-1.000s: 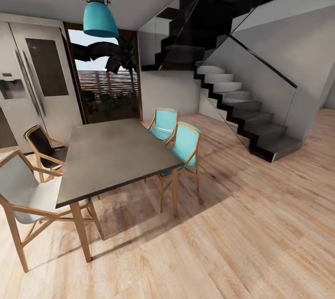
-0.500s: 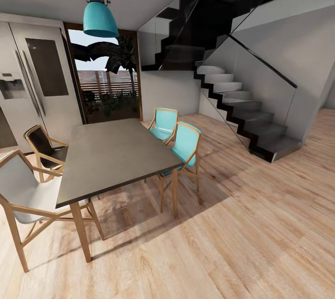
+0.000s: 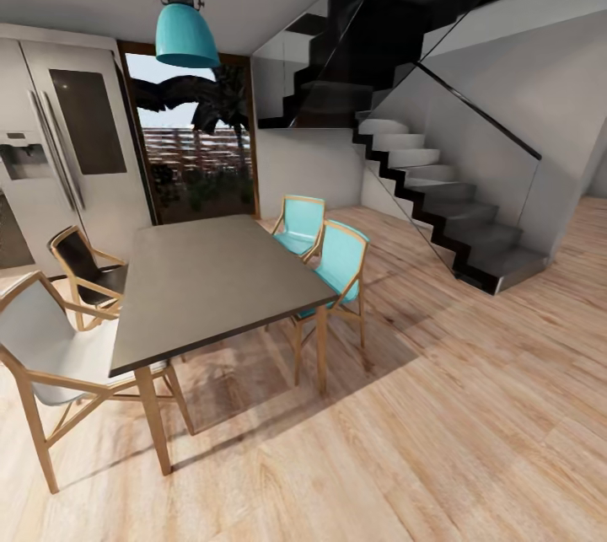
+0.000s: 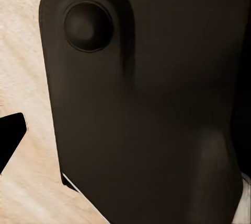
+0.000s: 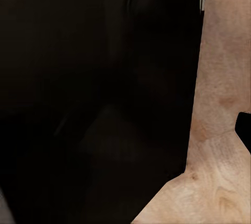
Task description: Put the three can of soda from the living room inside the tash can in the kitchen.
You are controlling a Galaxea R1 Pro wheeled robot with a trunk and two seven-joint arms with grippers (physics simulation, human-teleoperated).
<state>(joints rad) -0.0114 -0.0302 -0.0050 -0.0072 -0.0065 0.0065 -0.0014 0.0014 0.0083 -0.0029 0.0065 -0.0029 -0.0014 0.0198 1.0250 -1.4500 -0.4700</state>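
Where wood floor [image 3: 472, 407] spreads | matte rectangular table [image 3: 211, 281] | 2 turquoise chairs [image 3: 341, 260]

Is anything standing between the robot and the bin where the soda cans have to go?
I cannot tell from here. The head view takes in the kitchen's dark table, turquoise chairs and fridge, with open wood floor ahead.

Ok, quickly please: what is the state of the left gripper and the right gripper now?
Left gripper: cannot be told; the left wrist view gives no clear look at its fingers.
Right gripper: cannot be told, same reason.
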